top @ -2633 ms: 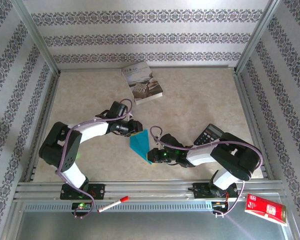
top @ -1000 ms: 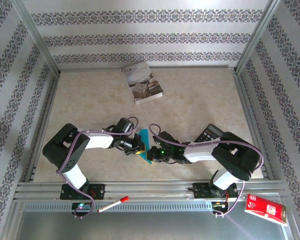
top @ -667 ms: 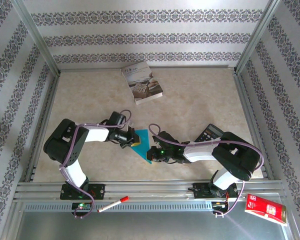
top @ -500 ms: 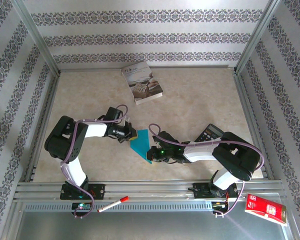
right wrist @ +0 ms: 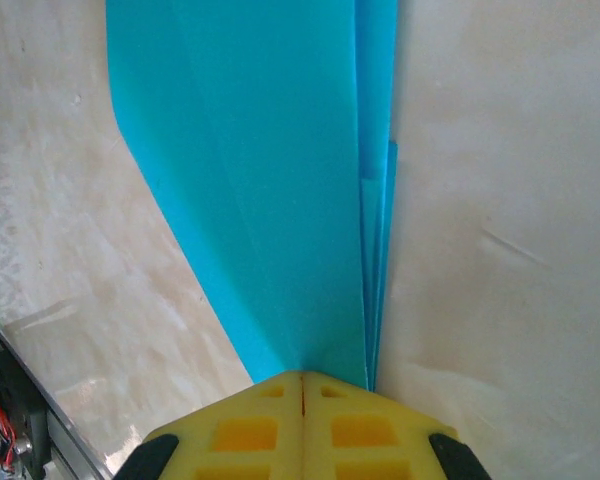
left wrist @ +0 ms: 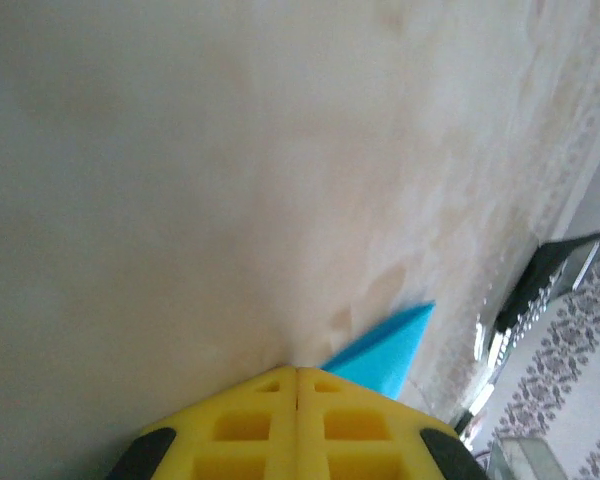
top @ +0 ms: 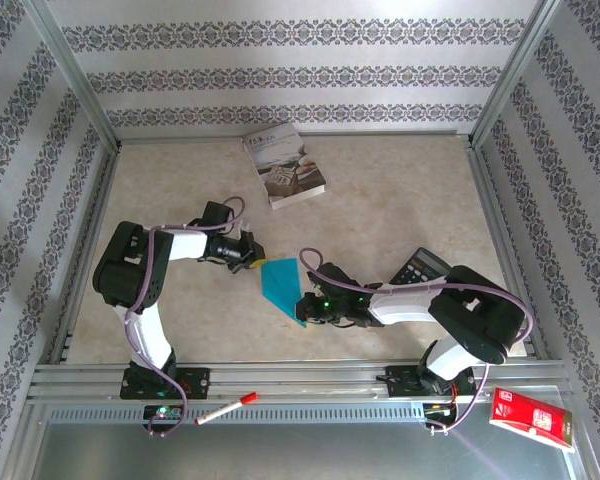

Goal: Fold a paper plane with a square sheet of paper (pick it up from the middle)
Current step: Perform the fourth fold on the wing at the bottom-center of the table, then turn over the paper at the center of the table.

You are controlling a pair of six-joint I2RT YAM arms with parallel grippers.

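The left gripper (top: 251, 258) has pulled back to the left. A second ago its yellow tips lay on the paper close to the other gripper; now they sit over the bare beige marbled tabletop (top: 400, 200), just beside the sheet's far left corner. In the left wrist view its jaws (left wrist: 297, 373) are pressed together with nothing between them, and only a teal corner (left wrist: 382, 348) shows past them.

With that arm out of the way, the thin teal-blue sheet of paper (top: 279, 285) lies uncovered, flat on the tabletop between the two grippers. It is folded into a broad pointed wedge, wide end away from the arms. The right wrist view shows stacked layers (right wrist: 260, 200) along its right edge.

The right gripper (top: 302, 306) has stayed where it was, at the narrow near end. Its jaws (right wrist: 302, 378) are together and the paper runs in under their tips. Whether a layer is pinched or only pressed down, I cannot tell.

The left arm's sweep and withdrawal look like a finished crease-pressing stroke, so this fold is probably set. The wedge is still far too wide for a slim dart, so more folds remain. The grey-white printed book (top: 285, 167) and the black calculator (top: 417, 268) lie well apart from the work.
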